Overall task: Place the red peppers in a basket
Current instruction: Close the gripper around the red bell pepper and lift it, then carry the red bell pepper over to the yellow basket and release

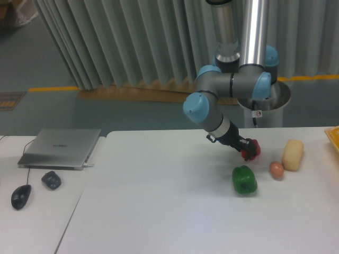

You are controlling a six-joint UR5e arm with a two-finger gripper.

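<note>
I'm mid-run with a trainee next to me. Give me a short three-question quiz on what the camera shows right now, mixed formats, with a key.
1. True or false: the red pepper lies flat on the table, away from the gripper.
2. Multiple choice: what sits between the green pepper and the pale yellow block? A) a mouse B) a small orange-brown ball C) a laptop
3. Fill in: the basket shows only as a yellow-orange rim at the ____ edge of the picture.

Key
1. False: the gripper is shut on the red pepper, which looks raised just above the table.
2. B, the small orange-brown ball.
3. Right.
</note>
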